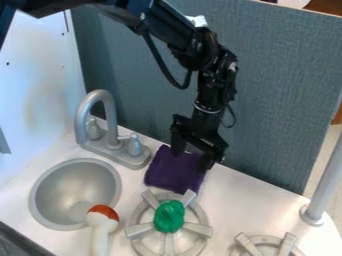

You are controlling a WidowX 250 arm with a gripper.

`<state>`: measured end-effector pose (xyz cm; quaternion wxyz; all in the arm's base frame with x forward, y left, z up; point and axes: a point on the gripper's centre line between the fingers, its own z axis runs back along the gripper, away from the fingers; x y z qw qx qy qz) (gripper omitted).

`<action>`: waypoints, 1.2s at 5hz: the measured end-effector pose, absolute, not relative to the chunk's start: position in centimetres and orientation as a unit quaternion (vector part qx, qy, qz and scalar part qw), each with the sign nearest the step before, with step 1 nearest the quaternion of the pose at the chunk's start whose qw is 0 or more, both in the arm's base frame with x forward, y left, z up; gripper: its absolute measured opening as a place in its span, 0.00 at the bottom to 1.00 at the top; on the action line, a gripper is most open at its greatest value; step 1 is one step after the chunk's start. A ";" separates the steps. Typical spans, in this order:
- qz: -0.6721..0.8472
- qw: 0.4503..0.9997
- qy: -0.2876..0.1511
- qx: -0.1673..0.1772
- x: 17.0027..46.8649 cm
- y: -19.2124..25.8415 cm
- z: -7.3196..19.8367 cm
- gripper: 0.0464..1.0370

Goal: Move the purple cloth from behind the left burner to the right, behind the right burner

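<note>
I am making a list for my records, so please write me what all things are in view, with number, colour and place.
Cloth: one, purple, under the gripper
Lumpy object: one, green, on the left burner
Burners: two, grey, front centre and front right
Sink: one, grey, left
Faucet: one, grey, behind the sink
Rounded-end object: one, white and orange-red, by the sink
Pole: one, grey, right
Counter: one, white, beneath these
Partition: one, blue-grey, behind
Side panel: one, white, left
Arm: one, black, from top left
Gripper: one, black, at the cloth
</note>
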<state>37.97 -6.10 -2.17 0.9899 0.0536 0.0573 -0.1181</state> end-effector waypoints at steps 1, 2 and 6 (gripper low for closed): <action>-0.117 0.989 0.075 0.055 37.3 -6.0 -3.7 0.96; -0.103 0.992 0.037 0.058 37.9 -5.6 -5.1 0.96; 0.040 0.995 0.018 0.089 40.0 1.1 -5.6 0.96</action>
